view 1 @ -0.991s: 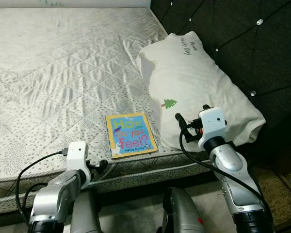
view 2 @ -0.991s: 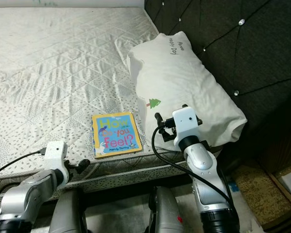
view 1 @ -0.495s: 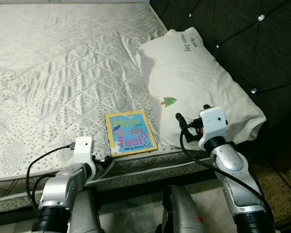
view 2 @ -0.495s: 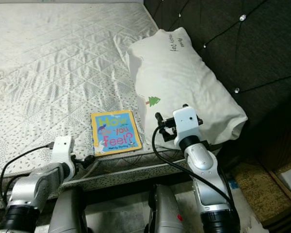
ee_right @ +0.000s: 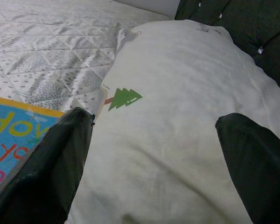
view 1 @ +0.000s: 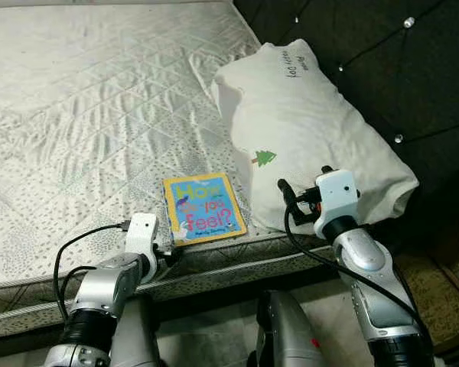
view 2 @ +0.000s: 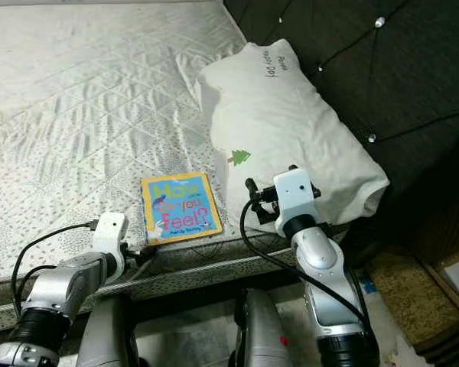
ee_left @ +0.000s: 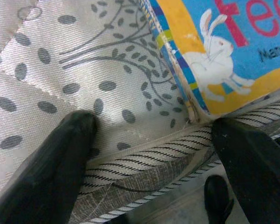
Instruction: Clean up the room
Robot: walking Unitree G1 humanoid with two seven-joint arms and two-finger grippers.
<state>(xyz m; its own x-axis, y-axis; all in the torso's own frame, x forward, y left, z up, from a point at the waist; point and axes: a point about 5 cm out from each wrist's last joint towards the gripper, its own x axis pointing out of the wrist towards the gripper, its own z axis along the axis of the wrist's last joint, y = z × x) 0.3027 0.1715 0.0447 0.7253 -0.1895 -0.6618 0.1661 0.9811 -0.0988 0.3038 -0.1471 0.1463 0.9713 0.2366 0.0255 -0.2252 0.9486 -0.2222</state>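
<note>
Here, my left gripper (ee_left: 149, 135), fingers spread, at the quilted mattress (view 1: 84, 99) edge beside a glossy square picture book (view 1: 203, 208); right gripper (ee_right: 154, 140), spread, facing a plump white pillow (view 1: 306, 130).

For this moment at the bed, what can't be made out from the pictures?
- Book: the author line under the title is too small in the eye views and cut off by the edge in the left wrist view.
- Pillow: its handwritten text is too small to read.
- Left gripper: whether a finger touches the mattress.
- Right gripper: its distance from the pillow.
</note>
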